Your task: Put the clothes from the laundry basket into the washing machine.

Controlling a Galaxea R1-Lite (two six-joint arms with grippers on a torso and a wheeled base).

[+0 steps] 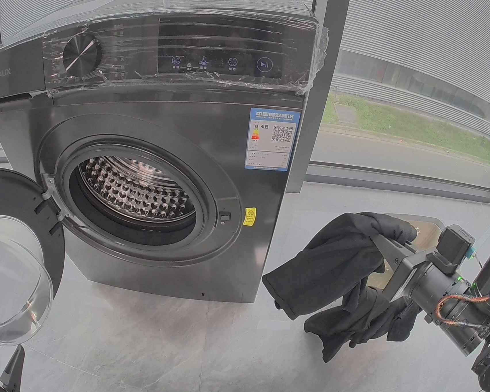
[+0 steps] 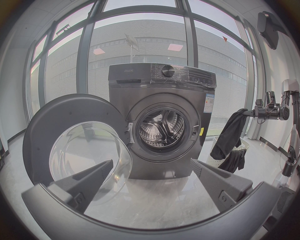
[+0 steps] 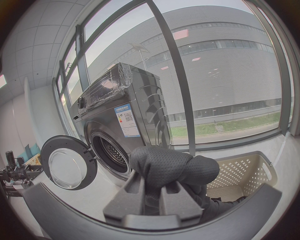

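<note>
Hanging from the right gripper (image 3: 152,190), pinched tight btwn both fingers, is a black garment (image 1: 336,261) w/ a fine dotted weave (shirt or pants? can't tell), bunched up top, folds drooping. It's in the air right of the washing machine (image 1: 167,110), over the laundry basket (image 3: 247,175), mostly hiding it. The door (image 1: 1,260) is swung open left. The left gripper (image 2: 150,162) sits spread open near it.

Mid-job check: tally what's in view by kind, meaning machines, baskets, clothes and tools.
Washer: 1
Basket: 1
Black garment: 1, hanging from the right tool; I cannot tell if the lower bunch is a second piece
Tools: 2, counting the open left tool
Total: 5
</note>
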